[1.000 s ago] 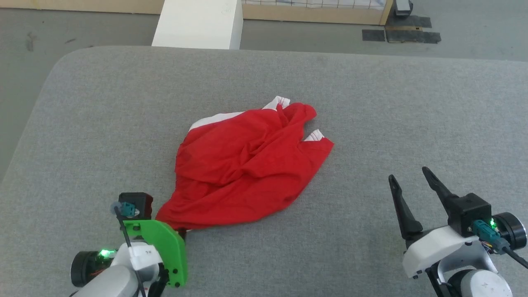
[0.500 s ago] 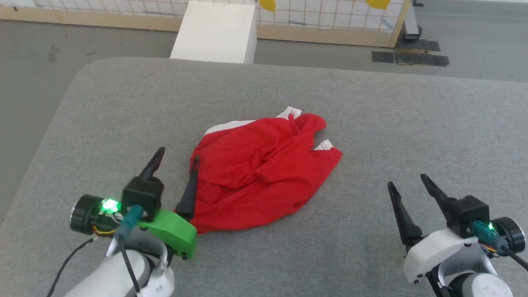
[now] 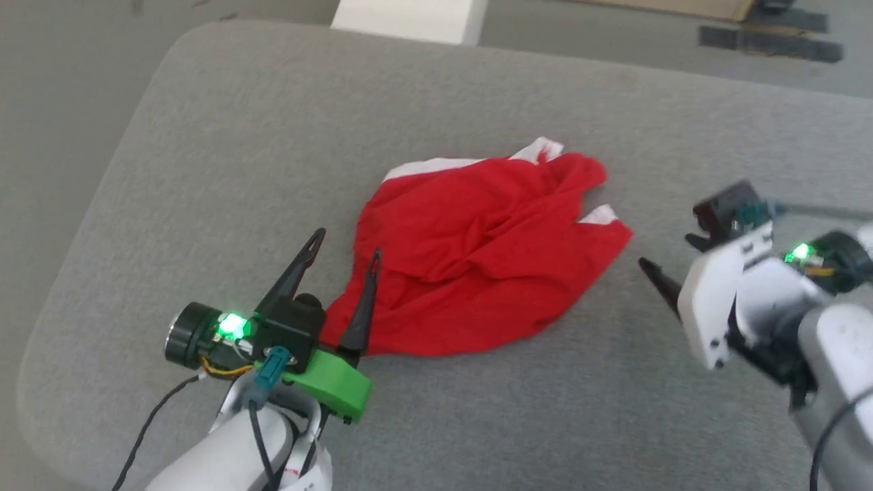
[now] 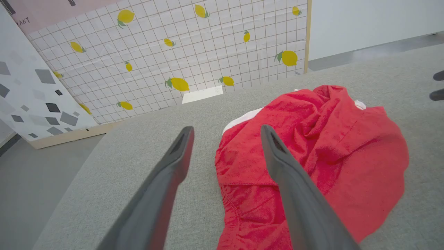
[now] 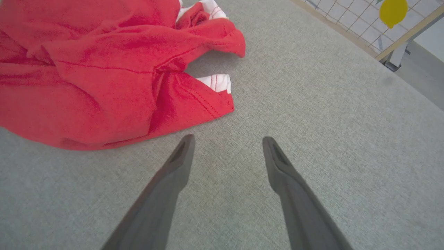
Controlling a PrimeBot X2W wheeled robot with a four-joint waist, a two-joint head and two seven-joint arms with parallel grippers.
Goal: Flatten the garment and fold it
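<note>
Lying crumpled, the red shorts (image 3: 477, 259) sit near the middle of the grey table (image 3: 239, 136), with white trim toward its far edge. The left gripper (image 3: 348, 243) is spread wide and empty, one finger at the shorts' left edge. The right gripper (image 5: 228, 138), likewise wide and empty, hovers just beside their right corner.

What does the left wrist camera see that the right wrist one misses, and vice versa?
Left wrist view: the open left hand, one finger over the red shorts, a white block, a grey-diamond panel, and the right hand's tips at the edge. Right wrist view: the right hand's whole open fingers over bare grey pad, and hem stitching close up. Both: the crumpled shorts, the pad, the lemon-print wall.
</note>
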